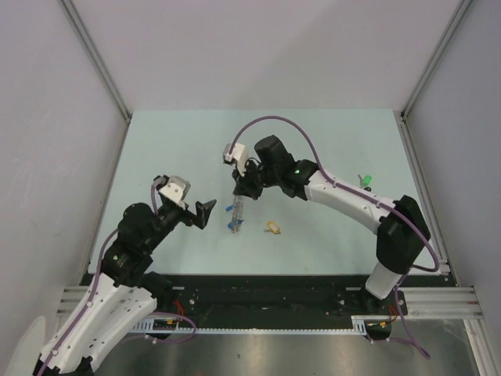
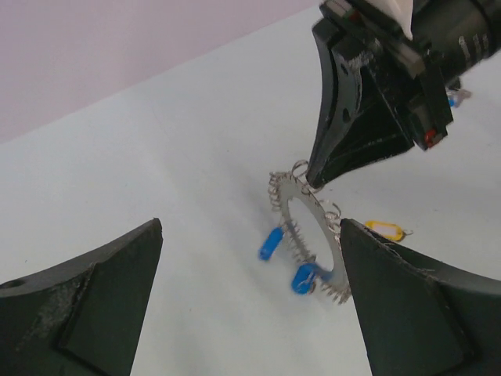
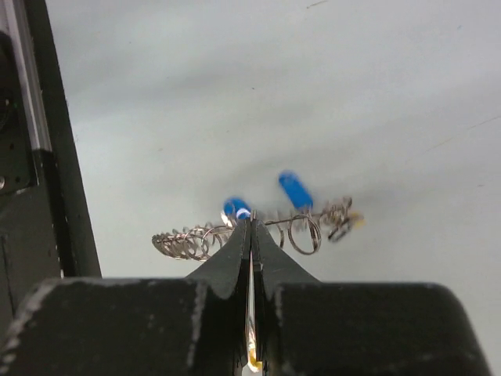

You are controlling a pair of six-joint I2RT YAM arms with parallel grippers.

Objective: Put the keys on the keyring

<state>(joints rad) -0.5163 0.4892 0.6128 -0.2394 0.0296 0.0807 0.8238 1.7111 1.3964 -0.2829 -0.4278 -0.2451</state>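
While the right claw (image 2: 317,174) pinches the keyring (image 2: 291,202) upright, the wide-open left claw (image 2: 250,223) should next grasp the keyring.

At the table's (image 1: 180,141) middle is the keyring (image 1: 235,215), 1 key (image 1: 273,228) just right, another key (image 1: 364,181) far right

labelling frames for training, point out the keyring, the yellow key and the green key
keyring (image 2: 293,210): left wrist view, left side of its band
yellow key (image 2: 386,229): left wrist view, its yellow cap
green key (image 1: 364,181): top external view, its green cap
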